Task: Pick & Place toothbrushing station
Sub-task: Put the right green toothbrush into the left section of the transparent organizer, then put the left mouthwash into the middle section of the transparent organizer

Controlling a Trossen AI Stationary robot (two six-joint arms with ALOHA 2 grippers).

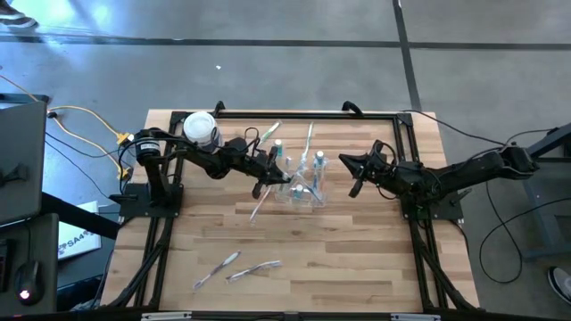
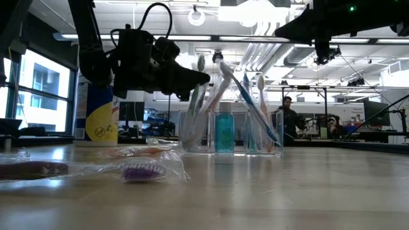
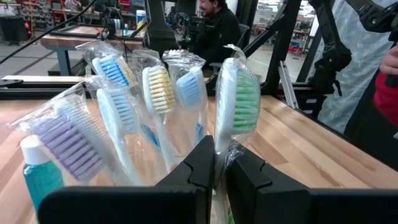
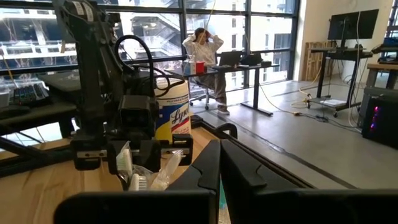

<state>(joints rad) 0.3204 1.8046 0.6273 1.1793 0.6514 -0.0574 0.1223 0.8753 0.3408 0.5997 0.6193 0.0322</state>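
A pale butcher-block table (image 1: pixel 294 259) of glued wooden strips is seen, framed by dark rails and set on a grey concrete floor, with an open workshop of desks, monitors and tall windows behind it. At the table's far left corner a white cylindrical tub (image 1: pixel 201 129) with a yellow label is stood upright. Beside it the left arm is stretched toward the table's middle, and the left gripper (image 3: pixel 219 163) is closed on the stem of a wrapped green-bristled toothbrush (image 3: pixel 239 102), whose crinkled clear film is pinched between the matt black fingers. Nearer the front edge, two more film-wrapped toothbrushes (image 1: pixel 239 266) are laid flat on the wood, well apart from the rest. The toothbrushing station (image 1: pixel 303 190), a boxy holder of see-through plastic that is hard to make out against the grain, is placed at the middle of the table, just beside the left gripper; wrapped brushes with purple, blue and yellow bristles are leaned in it, and a small bottle of teal liquid (image 2: pixel 224 131) is stood among them. To the right, the right gripper (image 1: pixel 355 171) is held shut and empty above the table, near the station but not touching it. People are seen seated at desks in the room beyond.
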